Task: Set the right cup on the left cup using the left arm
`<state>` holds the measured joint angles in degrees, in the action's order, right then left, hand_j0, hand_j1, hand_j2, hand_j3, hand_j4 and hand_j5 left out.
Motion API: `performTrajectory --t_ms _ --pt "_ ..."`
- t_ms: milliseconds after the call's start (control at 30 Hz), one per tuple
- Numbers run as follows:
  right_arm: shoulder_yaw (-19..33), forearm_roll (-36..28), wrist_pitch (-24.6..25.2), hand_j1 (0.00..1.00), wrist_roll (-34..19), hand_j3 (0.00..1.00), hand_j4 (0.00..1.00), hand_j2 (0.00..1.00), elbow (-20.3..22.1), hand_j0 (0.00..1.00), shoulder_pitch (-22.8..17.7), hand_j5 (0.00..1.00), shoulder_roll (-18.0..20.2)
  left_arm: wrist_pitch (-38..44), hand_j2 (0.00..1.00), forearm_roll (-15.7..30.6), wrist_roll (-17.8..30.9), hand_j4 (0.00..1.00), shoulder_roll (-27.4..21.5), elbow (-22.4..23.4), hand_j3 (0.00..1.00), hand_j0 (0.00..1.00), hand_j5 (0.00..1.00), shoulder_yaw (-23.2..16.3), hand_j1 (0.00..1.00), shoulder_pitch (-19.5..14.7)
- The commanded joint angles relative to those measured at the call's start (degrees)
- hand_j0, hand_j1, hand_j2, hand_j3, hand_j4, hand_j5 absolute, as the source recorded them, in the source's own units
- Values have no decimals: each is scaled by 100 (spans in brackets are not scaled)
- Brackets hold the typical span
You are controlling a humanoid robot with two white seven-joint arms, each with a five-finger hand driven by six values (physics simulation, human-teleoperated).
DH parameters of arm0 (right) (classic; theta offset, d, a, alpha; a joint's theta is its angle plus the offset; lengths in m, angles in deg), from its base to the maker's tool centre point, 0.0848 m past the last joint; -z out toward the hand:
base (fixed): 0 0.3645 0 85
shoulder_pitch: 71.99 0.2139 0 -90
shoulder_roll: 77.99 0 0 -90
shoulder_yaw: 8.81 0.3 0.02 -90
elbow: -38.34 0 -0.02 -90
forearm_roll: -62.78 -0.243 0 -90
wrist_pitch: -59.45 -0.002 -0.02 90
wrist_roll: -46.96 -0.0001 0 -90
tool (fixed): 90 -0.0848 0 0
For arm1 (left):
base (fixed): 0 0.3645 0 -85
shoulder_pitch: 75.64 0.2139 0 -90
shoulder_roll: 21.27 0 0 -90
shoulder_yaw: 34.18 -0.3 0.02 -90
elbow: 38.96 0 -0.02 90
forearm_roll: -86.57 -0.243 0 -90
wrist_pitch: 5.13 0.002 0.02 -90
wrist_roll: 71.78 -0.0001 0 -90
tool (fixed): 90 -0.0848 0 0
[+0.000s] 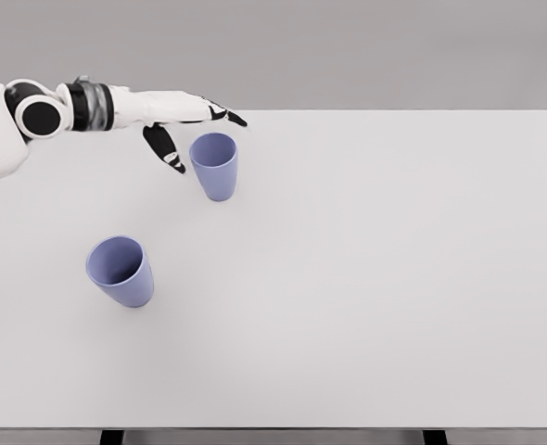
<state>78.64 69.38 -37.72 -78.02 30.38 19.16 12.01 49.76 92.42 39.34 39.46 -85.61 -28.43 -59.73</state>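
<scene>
Two blue-violet cups stand upright on the white table (366, 278). The right cup (215, 166) is farther back, near the table's far edge. The left cup (120, 271) is closer to me and lower left. My left hand (192, 130) reaches in from the left at the level of the right cup's rim, just to its upper left. Its fingers are spread: the thumb (165, 148) points down beside the cup, the other fingers (220, 112) stretch above and behind the rim. Nothing is held. The hand and cup look apart, by a small gap.
The table's far edge runs just behind the hand and the right cup. Two dark table legs (112, 437) show under the front edge.
</scene>
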Motion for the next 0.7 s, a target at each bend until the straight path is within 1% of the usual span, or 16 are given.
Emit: performTrajectory --t_ms 0,67,100,133,167,200,300,367,433,467,667 --pt "0 7 -3 100 -3 100 100 100 -4 100 0 100 0 11 100 -296 -196 100 27 253 100 100 100 155 100 0" --pt "0 7 -3 100 -3 100 100 100 -4 100 0 100 0 11 100 -366 -205 100 62 578 100 100 100 155 100 9" --pt "0 7 -3 100 -3 100 100 100 -4 100 0 100 0 11 100 -375 -205 100 62 622 100 100 100 146 100 9" --pt "0 7 -3 100 -3 100 100 100 -4 100 0 100 0 11 100 -436 -205 100 185 798 100 100 100 163 100 9" --pt "0 7 -3 100 -3 100 100 100 -4 100 0 100 0 11 100 -436 -205 100 264 868 100 100 100 163 100 17" --pt "0 7 -3 100 -3 100 100 100 -4 100 0 100 0 11 100 -445 -205 100 343 868 100 100 100 163 100 35" --pt "0 7 -3 100 -3 100 100 100 -4 100 0 100 0 11 100 -462 -205 100 528 877 100 100 100 322 100 237" --pt "0 7 -3 100 -3 100 100 100 -4 100 0 100 0 11 100 -462 -205 100 572 877 100 100 100 401 100 272" --pt "0 7 -3 100 -3 100 100 100 -4 100 0 100 0 11 100 -568 -205 100 686 956 100 100 100 497 100 351" --pt "0 7 -3 100 -3 100 100 100 -4 100 0 100 0 11 100 -656 -205 100 686 991 100 100 100 559 100 352" --pt "0 7 -3 100 -3 100 100 100 -4 100 0 100 0 11 100 -665 -205 100 695 1009 100 100 100 559 100 360"
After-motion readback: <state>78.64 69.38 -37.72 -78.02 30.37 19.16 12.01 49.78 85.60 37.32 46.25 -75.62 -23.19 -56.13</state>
